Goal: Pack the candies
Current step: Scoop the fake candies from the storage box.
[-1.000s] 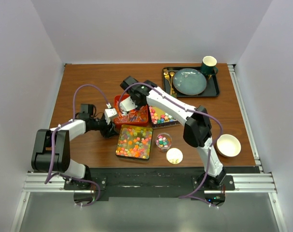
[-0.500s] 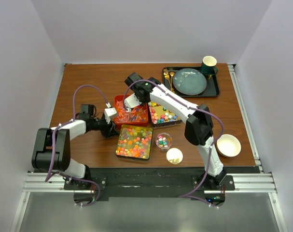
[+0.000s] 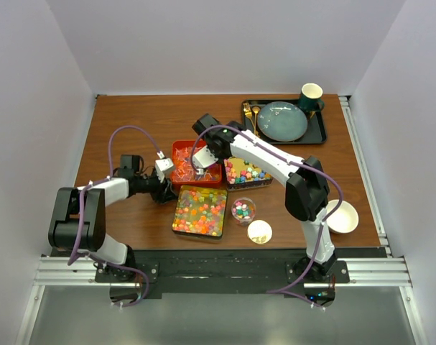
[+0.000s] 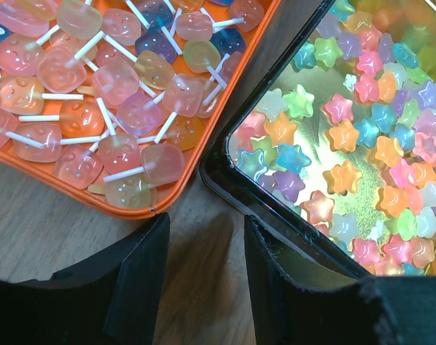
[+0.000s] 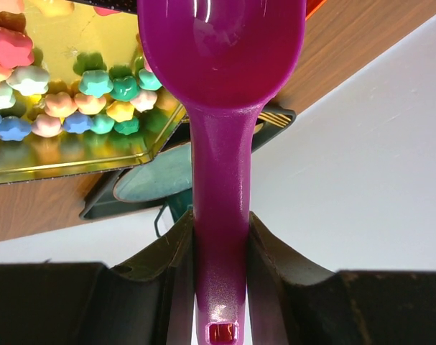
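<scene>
My right claw [image 5: 221, 231] squeezes the shiny purple plastic scoop [image 5: 221, 65] pointing straight out, the little pastel star candies [image 5: 81, 100] sit in the gold tray [image 5: 74, 154] beside its bowl, and my left claw [image 4: 207, 259] hangs open, empty.

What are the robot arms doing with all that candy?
The right gripper is clamped on a purple scoop, which looks empty, near the edge of a gold tin of pastel candies. The left gripper sits open, holding nothing, by the corners of an orange tray of lollipops and a black-edged tin of star candies. A small cup holds some sweets.
</scene>
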Controlling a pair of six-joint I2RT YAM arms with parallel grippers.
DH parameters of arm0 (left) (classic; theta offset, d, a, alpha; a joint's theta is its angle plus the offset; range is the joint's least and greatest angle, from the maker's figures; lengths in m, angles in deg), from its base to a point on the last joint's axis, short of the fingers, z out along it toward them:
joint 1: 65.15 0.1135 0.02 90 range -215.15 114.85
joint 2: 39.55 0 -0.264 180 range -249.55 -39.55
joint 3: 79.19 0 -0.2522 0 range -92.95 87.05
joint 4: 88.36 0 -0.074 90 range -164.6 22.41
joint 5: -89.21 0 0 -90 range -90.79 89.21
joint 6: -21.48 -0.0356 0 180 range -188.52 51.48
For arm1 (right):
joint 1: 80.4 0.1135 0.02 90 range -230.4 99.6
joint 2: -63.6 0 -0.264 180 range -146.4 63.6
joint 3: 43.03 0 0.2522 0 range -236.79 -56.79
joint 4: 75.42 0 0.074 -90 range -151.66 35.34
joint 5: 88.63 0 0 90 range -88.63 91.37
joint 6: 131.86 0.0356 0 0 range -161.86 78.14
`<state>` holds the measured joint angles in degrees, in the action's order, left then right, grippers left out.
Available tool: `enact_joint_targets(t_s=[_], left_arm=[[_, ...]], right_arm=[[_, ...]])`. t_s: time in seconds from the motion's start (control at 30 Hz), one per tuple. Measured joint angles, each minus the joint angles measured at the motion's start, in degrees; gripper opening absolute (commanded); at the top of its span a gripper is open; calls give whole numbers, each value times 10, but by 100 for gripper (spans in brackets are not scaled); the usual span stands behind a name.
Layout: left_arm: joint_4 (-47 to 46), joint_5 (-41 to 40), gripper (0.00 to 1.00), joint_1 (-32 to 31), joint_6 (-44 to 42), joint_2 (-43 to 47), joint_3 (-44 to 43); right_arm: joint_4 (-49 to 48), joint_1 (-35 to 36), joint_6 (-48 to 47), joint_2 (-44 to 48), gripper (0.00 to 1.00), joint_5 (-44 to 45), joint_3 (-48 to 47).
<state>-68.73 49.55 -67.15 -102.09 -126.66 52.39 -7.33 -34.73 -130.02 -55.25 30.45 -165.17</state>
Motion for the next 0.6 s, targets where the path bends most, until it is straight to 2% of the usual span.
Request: enact_joint_targets(t_s=[0.3,0.6], left_arm=[[-7,6,50,0,2,0,8],[-16,12,50,0,16,-10,8]], right_arm=[[2,-7,-11,-20,0,16,-45],[-3,-10,-73,-20,0,58,-50]])
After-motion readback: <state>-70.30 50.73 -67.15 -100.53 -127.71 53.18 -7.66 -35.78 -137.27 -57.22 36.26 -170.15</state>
